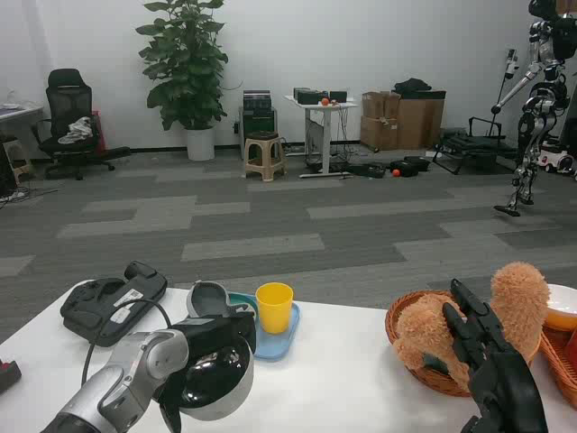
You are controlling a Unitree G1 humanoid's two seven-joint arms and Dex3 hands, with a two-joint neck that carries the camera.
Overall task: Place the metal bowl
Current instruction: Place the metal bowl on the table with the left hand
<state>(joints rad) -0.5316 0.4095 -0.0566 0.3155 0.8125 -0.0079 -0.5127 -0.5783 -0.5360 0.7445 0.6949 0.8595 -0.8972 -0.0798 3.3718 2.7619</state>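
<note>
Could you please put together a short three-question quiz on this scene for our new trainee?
1. True or false: the left hand holds the metal bowl above the table.
2. What stands on the blue tray? A) yellow cup B) red mug C) glass jar
3. What fills the wicker basket by the right hand?

Key: 1 true; 2 A; 3 a brown plush toy.

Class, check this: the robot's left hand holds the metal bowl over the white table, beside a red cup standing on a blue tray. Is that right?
Not quite. The cup is yellow, not red, as the head view shows. The rest stands: the left hand holds the metal bowl over the white table, and the cup stands on the blue tray beside it.
</note>
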